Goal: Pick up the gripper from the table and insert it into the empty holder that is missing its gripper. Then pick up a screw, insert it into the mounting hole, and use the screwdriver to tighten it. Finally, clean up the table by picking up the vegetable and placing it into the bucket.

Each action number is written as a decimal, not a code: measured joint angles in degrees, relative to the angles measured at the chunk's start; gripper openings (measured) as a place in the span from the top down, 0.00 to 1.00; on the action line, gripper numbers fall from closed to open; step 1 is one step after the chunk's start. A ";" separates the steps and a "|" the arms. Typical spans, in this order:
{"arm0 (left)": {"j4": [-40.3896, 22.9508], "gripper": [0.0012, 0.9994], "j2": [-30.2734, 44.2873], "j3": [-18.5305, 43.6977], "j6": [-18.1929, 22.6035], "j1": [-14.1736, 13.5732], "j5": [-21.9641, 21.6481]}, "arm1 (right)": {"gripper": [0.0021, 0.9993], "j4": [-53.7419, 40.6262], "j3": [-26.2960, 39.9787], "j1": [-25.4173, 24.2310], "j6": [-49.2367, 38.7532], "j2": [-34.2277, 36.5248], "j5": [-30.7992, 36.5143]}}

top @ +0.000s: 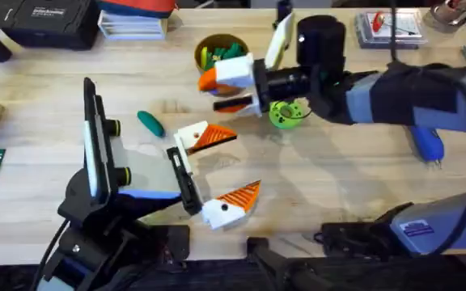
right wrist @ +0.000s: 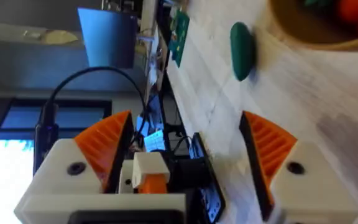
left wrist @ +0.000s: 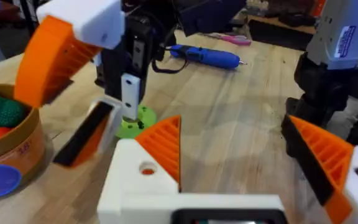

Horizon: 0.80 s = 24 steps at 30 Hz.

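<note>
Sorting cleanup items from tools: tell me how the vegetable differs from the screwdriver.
The vegetable is teal-green; the screwdriver is blue. The vegetable is a short rounded oblong; the screwdriver is longer, pen-shaped, with a thin tip. The vegetable lies left of centre, the screwdriver at the right. Both lie flat on the table.

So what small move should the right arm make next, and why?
Probably shift the right claw toward the vegetable and lower it around it. The claw hangs open near the bucket, while the vegetable lies on the table outside the bucket, not yet picked up.
</note>
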 joint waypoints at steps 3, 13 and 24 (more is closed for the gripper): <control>0.00 0.01 0.02 0.00 0.00 0.00 0.07 | 0.01 -3.69 0.56 -3.24 -3.06 -0.08 1.79; 0.00 0.01 0.02 0.00 0.00 0.00 0.09 | 0.01 -47.61 9.10 -8.03 -25.59 -13.34 21.21; -0.01 0.01 0.01 0.00 0.00 0.00 0.09 | 0.00 -70.27 12.98 3.23 -36.49 -17.71 62.92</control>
